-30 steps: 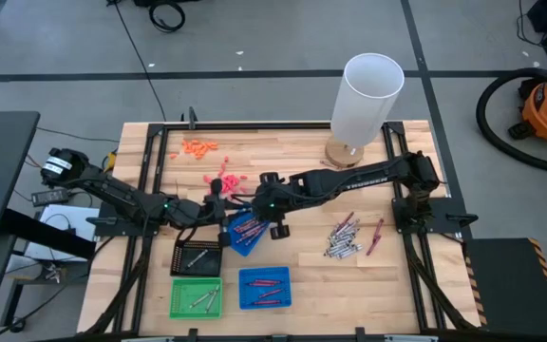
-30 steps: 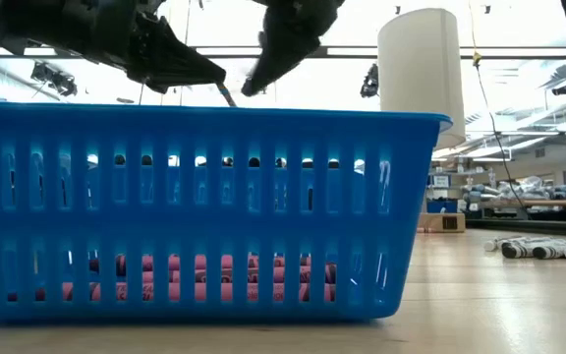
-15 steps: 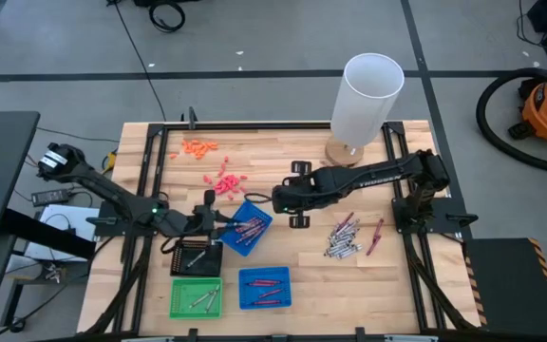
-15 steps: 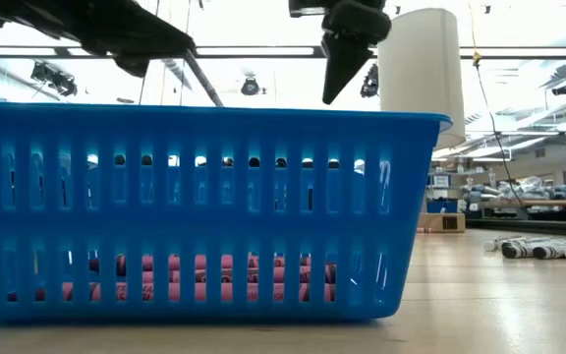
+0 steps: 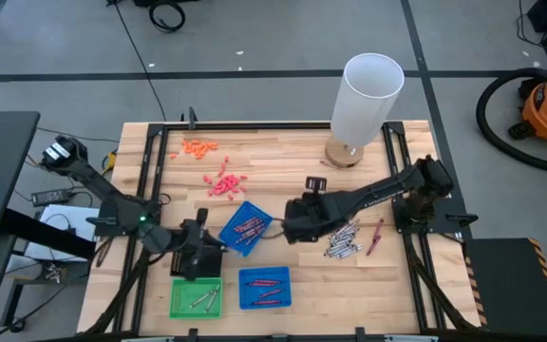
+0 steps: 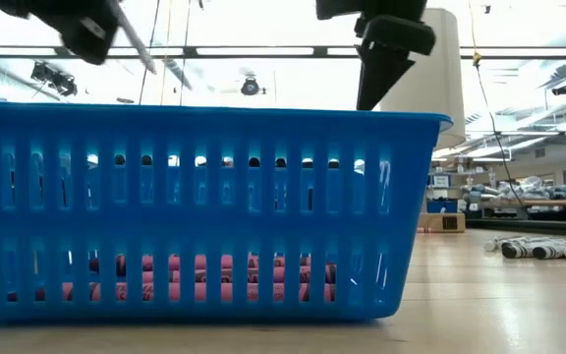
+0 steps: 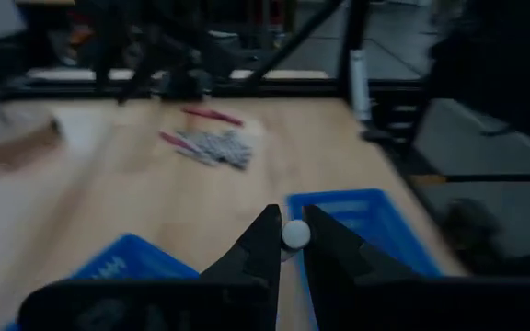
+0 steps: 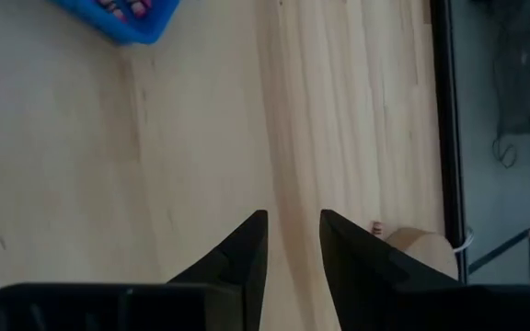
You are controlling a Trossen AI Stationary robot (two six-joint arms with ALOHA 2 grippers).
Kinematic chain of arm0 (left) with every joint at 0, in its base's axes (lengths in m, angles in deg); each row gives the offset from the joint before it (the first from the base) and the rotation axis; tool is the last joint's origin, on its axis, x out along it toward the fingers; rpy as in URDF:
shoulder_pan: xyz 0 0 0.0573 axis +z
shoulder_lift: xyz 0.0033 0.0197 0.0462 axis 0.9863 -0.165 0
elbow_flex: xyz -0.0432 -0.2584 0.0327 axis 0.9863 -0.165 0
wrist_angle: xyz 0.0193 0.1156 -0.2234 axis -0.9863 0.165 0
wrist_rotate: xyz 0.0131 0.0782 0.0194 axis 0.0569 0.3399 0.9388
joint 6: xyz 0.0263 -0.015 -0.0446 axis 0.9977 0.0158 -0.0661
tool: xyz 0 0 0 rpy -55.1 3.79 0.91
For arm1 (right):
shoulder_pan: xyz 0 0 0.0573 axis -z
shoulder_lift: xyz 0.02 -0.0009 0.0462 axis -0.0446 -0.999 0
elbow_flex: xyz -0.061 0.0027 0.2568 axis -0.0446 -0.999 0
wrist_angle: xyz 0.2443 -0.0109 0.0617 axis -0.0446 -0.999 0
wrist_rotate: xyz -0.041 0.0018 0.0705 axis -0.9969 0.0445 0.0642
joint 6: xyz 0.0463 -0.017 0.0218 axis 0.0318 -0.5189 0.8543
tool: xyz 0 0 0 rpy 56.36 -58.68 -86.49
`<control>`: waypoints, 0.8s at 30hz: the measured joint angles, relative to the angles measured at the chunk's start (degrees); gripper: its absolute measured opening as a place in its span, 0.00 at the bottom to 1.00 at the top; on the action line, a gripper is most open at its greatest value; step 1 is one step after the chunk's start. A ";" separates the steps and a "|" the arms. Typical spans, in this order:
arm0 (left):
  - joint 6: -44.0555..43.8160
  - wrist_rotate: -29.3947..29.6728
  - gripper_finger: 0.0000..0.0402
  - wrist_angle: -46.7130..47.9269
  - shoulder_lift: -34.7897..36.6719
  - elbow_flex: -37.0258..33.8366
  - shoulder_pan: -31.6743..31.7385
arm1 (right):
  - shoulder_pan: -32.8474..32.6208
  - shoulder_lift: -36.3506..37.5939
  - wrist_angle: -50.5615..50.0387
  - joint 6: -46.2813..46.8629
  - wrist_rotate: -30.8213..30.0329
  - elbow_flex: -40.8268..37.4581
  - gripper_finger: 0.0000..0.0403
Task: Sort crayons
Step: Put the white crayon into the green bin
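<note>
The left gripper [image 7: 288,241] clenches a grey crayon [image 7: 294,234] above the black tray [image 5: 198,258], lower left in the high view. Next it should drop it there. The right gripper [image 8: 292,241], released and empty, hovers near the loose crayons [image 5: 345,239] at centre right.

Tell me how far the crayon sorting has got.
Partly done: crayons already lie in the green tray, the front blue tray and the tilted blue tray. The left tool grips a grey crayon above the black tray. The loose pile remains.
</note>
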 joint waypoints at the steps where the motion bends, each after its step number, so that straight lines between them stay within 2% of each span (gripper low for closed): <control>1: -1.57 -0.04 0.10 1.63 0.81 0.46 -1.15 | -0.83 0.00 0.04 0.87 -0.80 -0.33 0.27; 5: -11.54 -0.56 0.10 11.68 4.05 3.37 -6.02 | -4.12 0.00 0.06 3.56 -4.44 -1.57 0.27; 10: -33.46 -9.42 0.10 25.34 4.30 6.34 -10.73 | -6.72 0.00 0.79 4.44 -8.27 -1.63 0.27; 14: -49.17 -13.59 0.10 31.66 2.46 6.87 -13.98 | -7.46 0.00 1.61 4.00 -9.24 -1.63 0.27; 19: -60.92 -19.79 0.10 34.27 -1.38 7.93 -16.04 | -7.42 0.00 2.60 4.00 -9.24 -1.63 0.27; 24: -64.13 -21.61 0.10 37.69 -5.63 9.80 -15.59 | -7.45 0.00 4.69 3.47 -9.22 -1.63 0.27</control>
